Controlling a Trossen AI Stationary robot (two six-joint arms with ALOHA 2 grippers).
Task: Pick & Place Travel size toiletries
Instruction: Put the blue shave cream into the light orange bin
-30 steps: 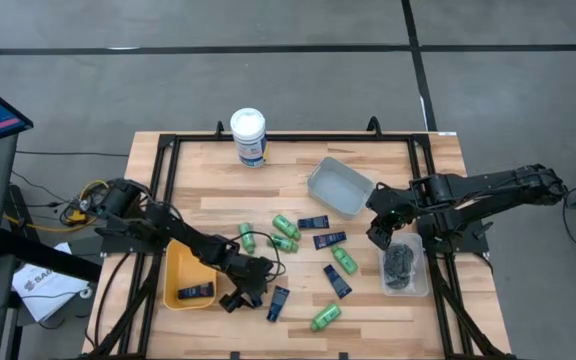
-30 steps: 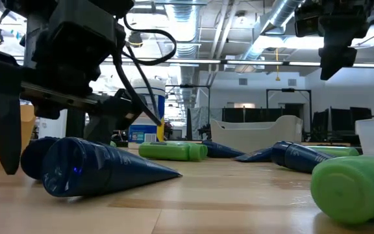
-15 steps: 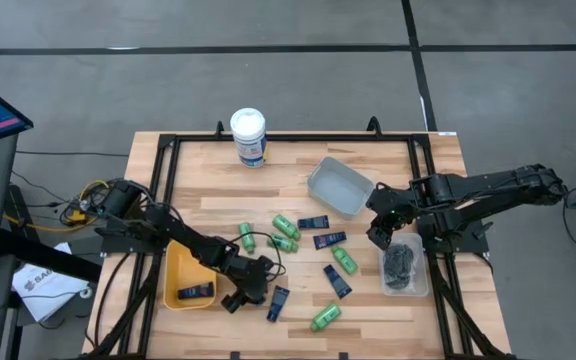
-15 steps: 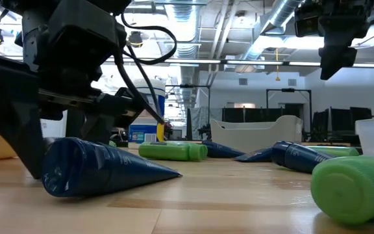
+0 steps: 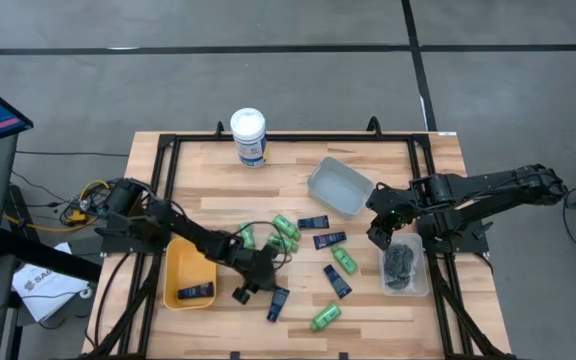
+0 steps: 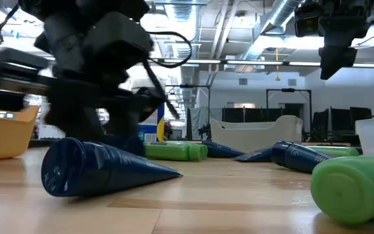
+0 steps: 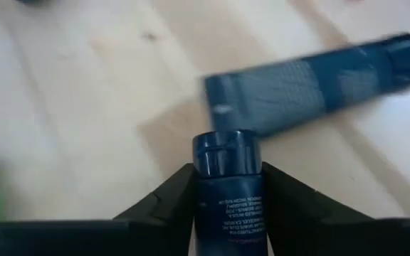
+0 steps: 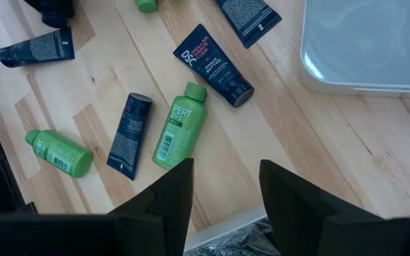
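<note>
Near the counter's (image 5: 208,160) front edge, the left end effector (image 5: 251,287) carries a navy tube.
High view: tubes and green bottles (image 5: 286,224) lie scattered between the yellow bin (image 5: 173,275) and the grey tray (image 5: 340,186). Left wrist view: fingers (image 7: 168,201) clamp the tube (image 7: 228,186). Right wrist view: the right end effector (image 8: 221,192) hangs apart, empty, over the clear box (image 5: 424,282).

Two dark jointed arms (black cables looped along them), matte black fingers (image 8: 171,192).
</note>
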